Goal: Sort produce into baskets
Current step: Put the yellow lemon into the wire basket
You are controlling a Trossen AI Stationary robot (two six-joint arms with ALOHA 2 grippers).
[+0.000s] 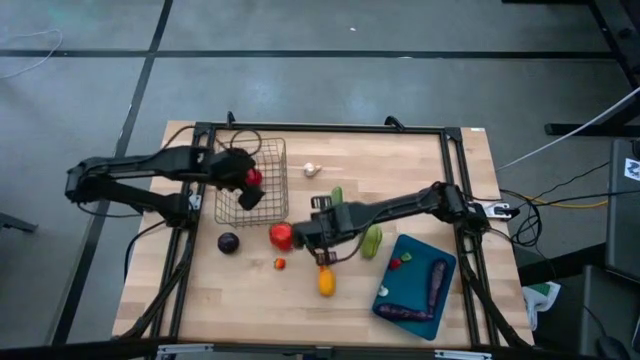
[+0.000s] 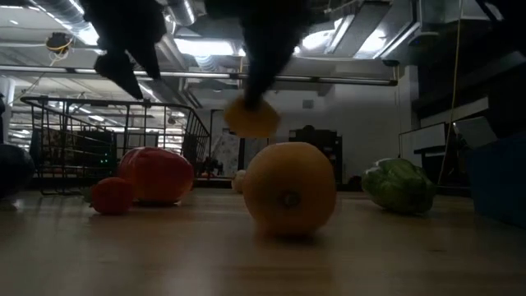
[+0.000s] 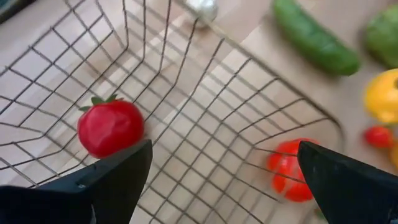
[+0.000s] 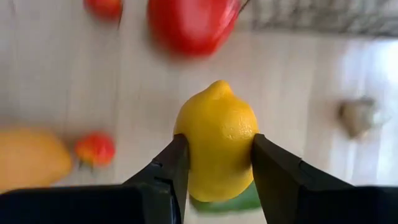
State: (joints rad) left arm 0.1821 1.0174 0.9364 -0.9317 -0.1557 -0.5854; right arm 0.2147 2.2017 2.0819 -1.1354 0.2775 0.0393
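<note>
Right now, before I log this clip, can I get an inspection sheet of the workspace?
Surface: wooden table inside a dark frame.
Job's things: wire basket holds one tomato; teal tray holds purple eggplants and a small red piece. Loose on the table: big tomato, small tomato, loose eggplant, orange fruit, pepper, cucumber, garlic.
Clutter: nothing seen.
Hands: left hand open above the basket; right hand shut on the lemon, held off the table.
Cables: loose cables beyond the table's right edge.
Surroundings: grey floor; no person seen.
</note>
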